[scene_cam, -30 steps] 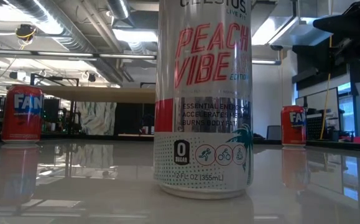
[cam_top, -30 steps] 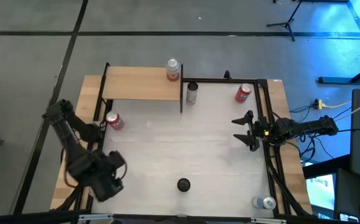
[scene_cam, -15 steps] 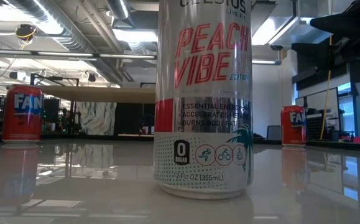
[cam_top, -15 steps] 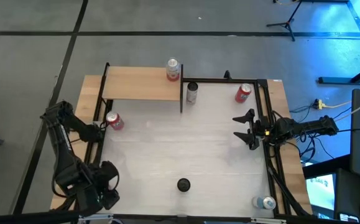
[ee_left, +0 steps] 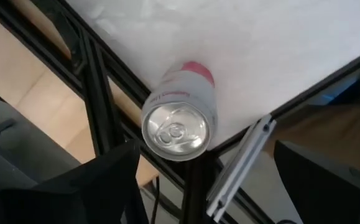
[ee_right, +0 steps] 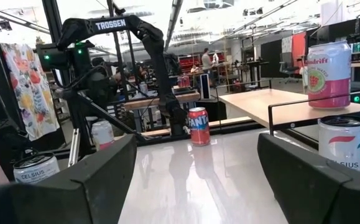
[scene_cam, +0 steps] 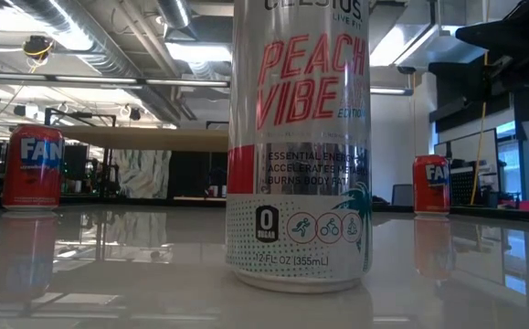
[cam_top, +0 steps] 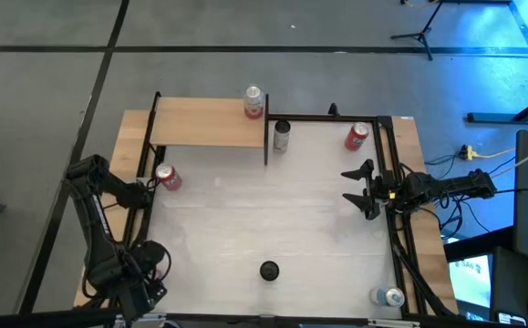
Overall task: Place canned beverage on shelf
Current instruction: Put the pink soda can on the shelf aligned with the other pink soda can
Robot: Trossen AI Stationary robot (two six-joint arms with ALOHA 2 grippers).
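Observation:
The shelf [cam_top: 207,128], a light-tan board in a black frame, stands at the table's far left and carries a pink can [cam_top: 253,102]. A white-and-pink can [ee_left: 181,118] stands upright in the near left corner of the white top; my left arm hides it in the high view. My left gripper [cam_top: 125,284] hangs open above that can, and its fingers [ee_left: 108,180] are clear of it. My right gripper [cam_top: 362,191] waits open and empty at the table's right edge.
A grey can [cam_top: 282,135] stands beside the shelf's right post. Red Fanta cans stand at the left edge [cam_top: 167,177] and far right [cam_top: 357,137]. A tall Celsius can [cam_top: 269,270] stands near the front middle and another can [cam_top: 391,296] at the near right corner. Black frame bars [ee_left: 99,93] edge the top.
My left gripper has swung toward the table's near edge and a little left, to the near left corner. The cans and my right arm have stayed still.

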